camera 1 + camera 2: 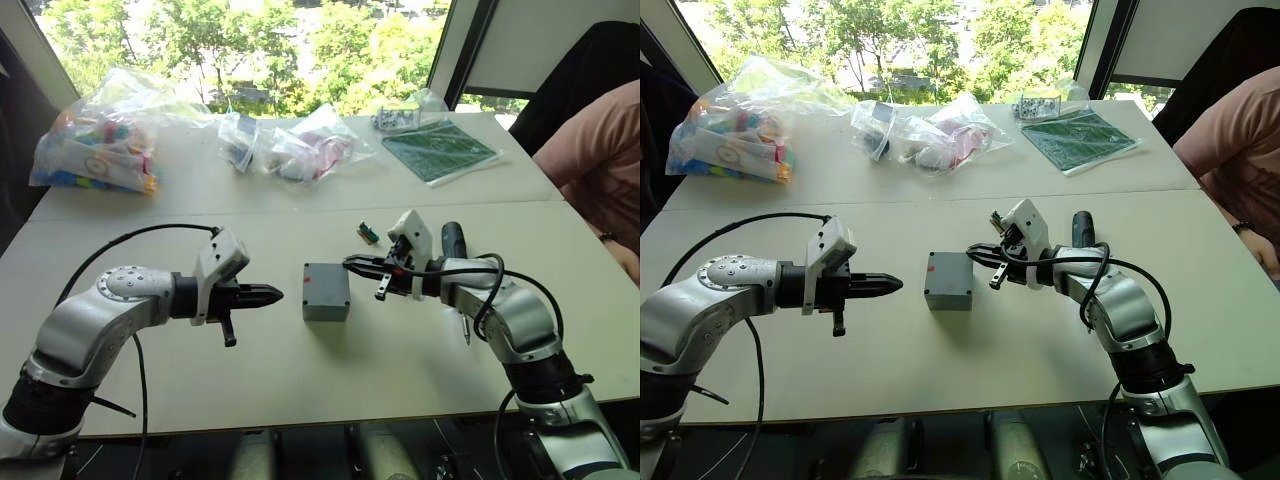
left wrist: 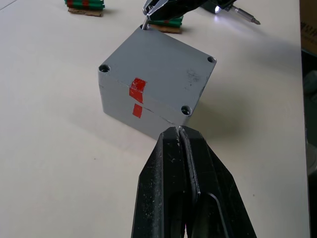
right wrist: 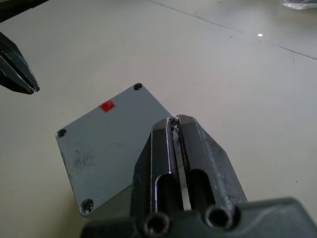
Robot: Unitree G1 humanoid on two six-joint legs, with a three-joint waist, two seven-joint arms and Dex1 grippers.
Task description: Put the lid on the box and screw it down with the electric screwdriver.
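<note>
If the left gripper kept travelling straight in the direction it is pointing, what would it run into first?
Most likely the box: the left gripper, fingers shut, points across bare table at the box's near side, roughly level with the seam under the lid. Exact height is hard to judge.

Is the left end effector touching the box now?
Apart. The left eye view shows bare table between the left end effector and the box.

Lid [image 2: 163, 69] on box [image 2: 130, 113], mid-table [image 1: 150, 215].
</note>
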